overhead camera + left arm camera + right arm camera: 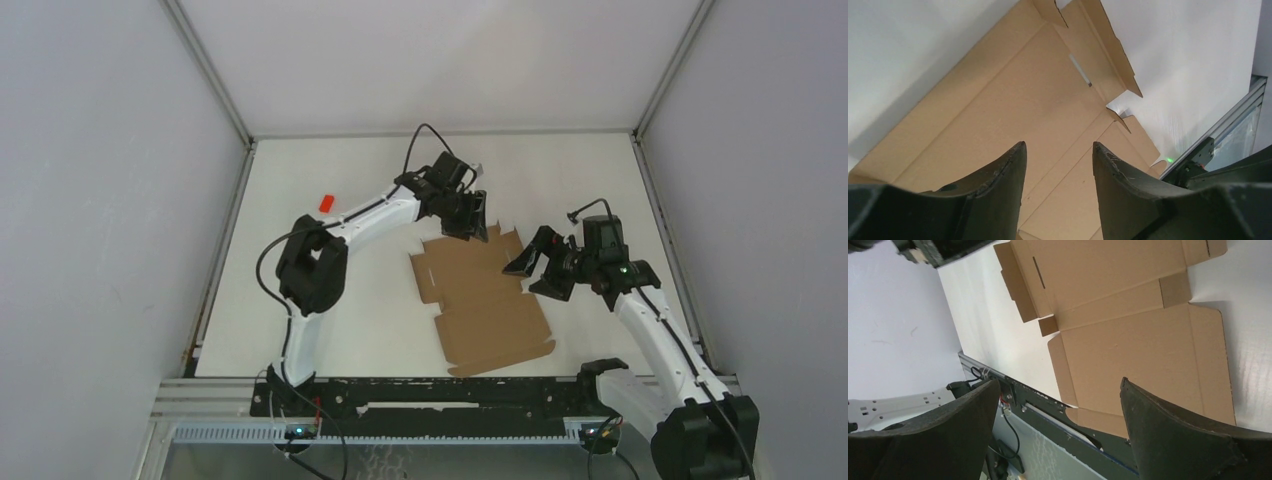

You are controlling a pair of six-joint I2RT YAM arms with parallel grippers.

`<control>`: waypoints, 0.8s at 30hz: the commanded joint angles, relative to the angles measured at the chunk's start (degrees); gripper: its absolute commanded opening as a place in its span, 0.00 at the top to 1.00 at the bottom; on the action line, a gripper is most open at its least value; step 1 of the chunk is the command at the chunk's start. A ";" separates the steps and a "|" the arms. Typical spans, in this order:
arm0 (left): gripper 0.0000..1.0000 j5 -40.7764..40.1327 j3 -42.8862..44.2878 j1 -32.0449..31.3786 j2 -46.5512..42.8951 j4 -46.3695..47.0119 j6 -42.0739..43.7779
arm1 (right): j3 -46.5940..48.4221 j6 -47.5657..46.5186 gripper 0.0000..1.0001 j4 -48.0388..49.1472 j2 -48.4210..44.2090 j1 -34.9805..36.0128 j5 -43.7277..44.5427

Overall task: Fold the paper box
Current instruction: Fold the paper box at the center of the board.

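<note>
**Q:** Cardboard: how is it laid?
**A:** The paper box (490,310) is seen spread flat and unfolded on the table (300,330), flaps outward.
**Q:** And the grippers?
**A:** The left gripper (471,228) is held over its far edge, jaws parted, nothing clasped. The right gripper (535,272) is poised by its right side, jaws spread wide, nothing gripped.

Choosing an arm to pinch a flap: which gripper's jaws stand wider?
The right gripper, spread wide at the right edge of the paper box; the left gripper shows a narrower gap.
</note>
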 commanded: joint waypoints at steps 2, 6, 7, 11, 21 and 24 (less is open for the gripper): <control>0.45 2.55 3.45 -1.36 1.57 0.65 -2.27 | 1.55 -1.57 0.02 0.94 -1.07 -1.40 -0.44; 0.55 2.40 4.53 -1.53 3.43 0.63 -3.06 | 1.90 -2.73 0.04 -0.44 -0.11 -1.51 2.73; 0.57 2.49 4.90 -1.67 4.44 0.64 -3.26 | 1.90 -2.94 0.04 -0.57 0.12 -1.51 3.13; 0.60 2.67 6.59 -1.90 7.55 0.40 -4.20 | 1.89 -3.64 0.04 -0.26 1.13 -1.51 4.82; 0.60 1.21 2.64 -1.92 8.71 5.38 -9.35 | 1.85 -3.94 0.03 1.80 4.02 -1.51 4.88; 0.60 -0.15 2.50 -1.83 9.47 5.82 -10.58 | 1.89 -4.12 0.03 2.16 4.66 -1.48 4.84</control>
